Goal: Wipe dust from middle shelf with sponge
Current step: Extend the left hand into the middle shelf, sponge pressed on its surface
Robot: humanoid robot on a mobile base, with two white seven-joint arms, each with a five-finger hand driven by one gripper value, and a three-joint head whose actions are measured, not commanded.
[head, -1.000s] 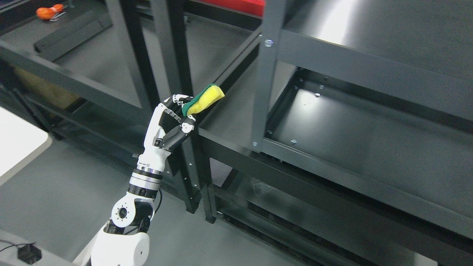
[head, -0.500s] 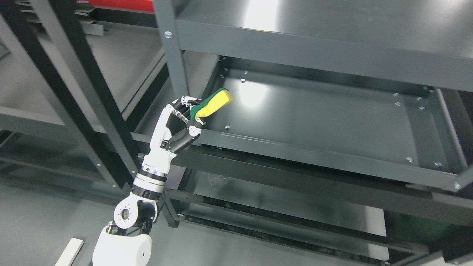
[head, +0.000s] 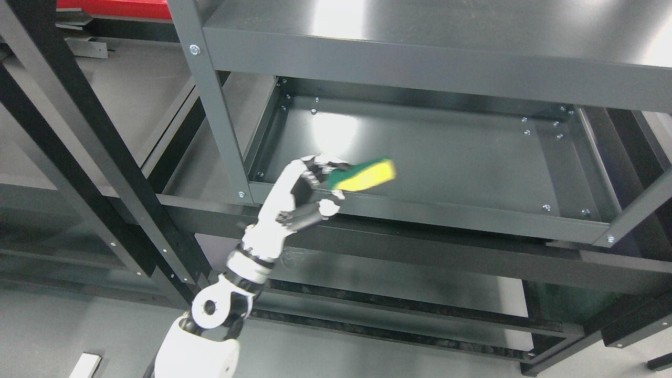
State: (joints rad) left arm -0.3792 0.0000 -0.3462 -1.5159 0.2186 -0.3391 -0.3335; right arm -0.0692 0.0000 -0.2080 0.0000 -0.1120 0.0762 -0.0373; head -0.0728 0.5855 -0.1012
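The left hand (head: 302, 194) rises from the lower left, its fingers closed around one end of the sponge (head: 364, 176) — yellow with a green scouring face. The sponge juts right, over the front rim of the middle shelf (head: 446, 152) — whether it touches the dark tray is unclear.

- No text, label, brand, number or sign can be read anywhere.
- The dark metal shelf (head: 420, 152) frame shows only bare paint and bolts.
- The sponge (head: 365, 176) carries no legible print.
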